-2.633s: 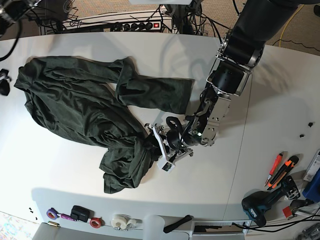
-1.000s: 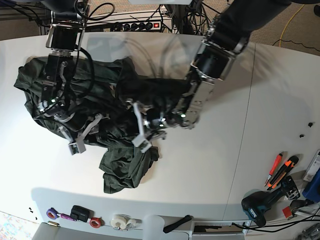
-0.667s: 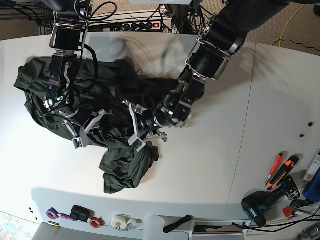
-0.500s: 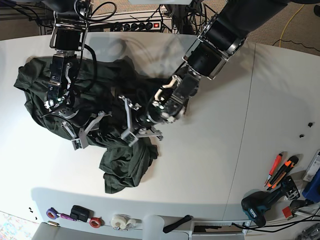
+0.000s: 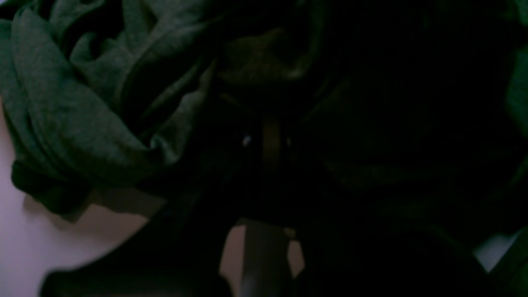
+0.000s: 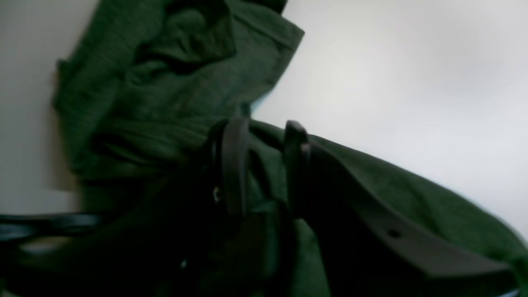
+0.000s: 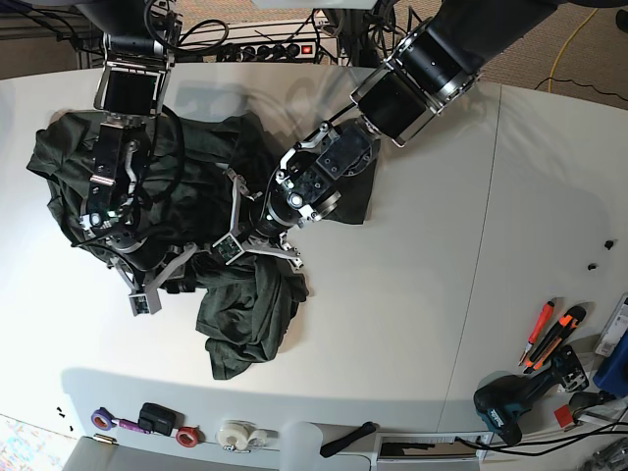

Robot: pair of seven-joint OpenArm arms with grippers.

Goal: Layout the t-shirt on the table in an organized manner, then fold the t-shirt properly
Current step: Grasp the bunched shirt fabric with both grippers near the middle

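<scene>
Now, working from the left of the base view, I am seeing the t-shirt (image 7: pixel 147 186) lying crumpled on the table (image 7: pixel 412 324), its bulk spread toward the far left with a bunched tail hanging down toward the near edge. I am keeping the right gripper (image 7: pixel 149 285) low at the lower left edge of the heap; in the right wrist view its fingers (image 6: pixel 235 165) are standing a little apart with a fold of green cloth between them, so I judge it is still closing on fabric. Further right, the left gripper (image 7: pixel 240 235) is buried in the middle of the garment; its wrist view is too dark to read, but I take its fingers as closed together, probably on cloth. The left one is sitting on the heap and the right one is hovering over it, the bunched tail just below them. Compared with a second ago, both arms have moved farther in over the shirt and the left gripper has closed.
</scene>
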